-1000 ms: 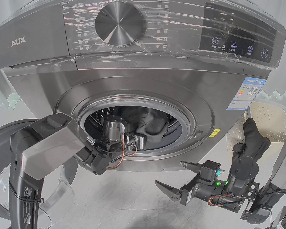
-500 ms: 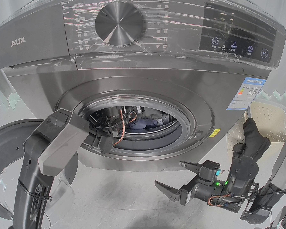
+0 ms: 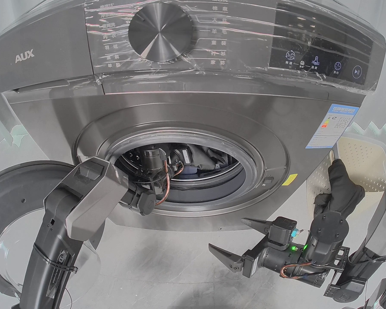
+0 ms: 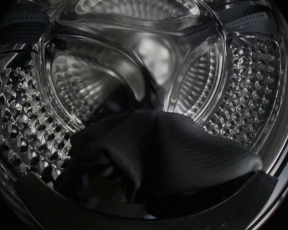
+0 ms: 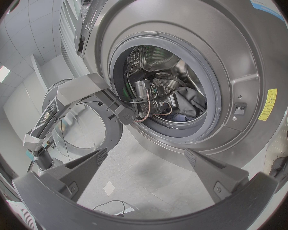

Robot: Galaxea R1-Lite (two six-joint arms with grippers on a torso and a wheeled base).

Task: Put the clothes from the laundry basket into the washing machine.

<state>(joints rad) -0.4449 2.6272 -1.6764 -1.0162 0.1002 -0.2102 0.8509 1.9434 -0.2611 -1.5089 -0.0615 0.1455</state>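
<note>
dark garment [image 4: 163, 150]: a crumpled dark cloth low in the drum, bunched just in front of the left wrist camera and past the door ring.
drum [image 4: 246, 80]: dimpled steel, with the cloth at the bottom near the front.
left gripper [image 5: 173, 100]: inside the opening with its tip buried in the cloth; i cannot tell whether it is clenched on the fabric or has let go.
washing machine [image 3: 201, 108]: its round door [image 3: 13, 202] is swung wide to the robot's left.
second garment [image 3: 341, 189]: dark, draped over the basket's near rim, outside the machine.
laundry basket [image 3: 369, 159]: cream and perforated, just beside the machine on the robot's right.
right gripper [image 3: 228, 234]: spread wide and empty, low over the floor in front of the machine, near the basket.
step in hand: depositing one piece in the drum, by my reading; at least one piece remains to load.
next move: make sure the left fingers are free of the cloth, then back the arm out without dragging fabric over the door ring.
</note>
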